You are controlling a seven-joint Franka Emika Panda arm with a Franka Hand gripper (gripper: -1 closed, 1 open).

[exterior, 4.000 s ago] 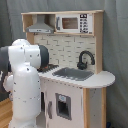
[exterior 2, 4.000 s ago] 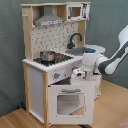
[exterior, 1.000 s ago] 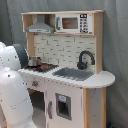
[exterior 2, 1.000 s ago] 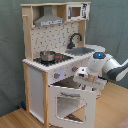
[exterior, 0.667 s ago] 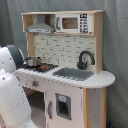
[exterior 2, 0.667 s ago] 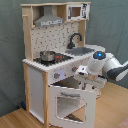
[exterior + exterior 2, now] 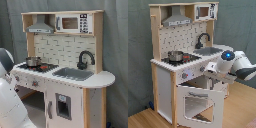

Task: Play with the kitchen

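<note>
Toy kitchen [image 7: 65, 65] across the frame centre in both exterior views. Oven door [image 7: 198, 104] ajar at lower centre of the second exterior view. Gripper [image 7: 209, 76] at centre right, beside the knobs; grip impossible to tell. 1 pot [image 7: 175, 55] on hob.

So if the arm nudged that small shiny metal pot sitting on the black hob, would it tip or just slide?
The small shiny metal pot looks squat and wide, so it would probably slide, not tip. It seems light, and the black hob looks flat and smooth.

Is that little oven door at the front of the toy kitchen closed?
No, in the second exterior view the windowed oven door hangs swung open from the kitchen, tilted outward below the robot's arm.
</note>
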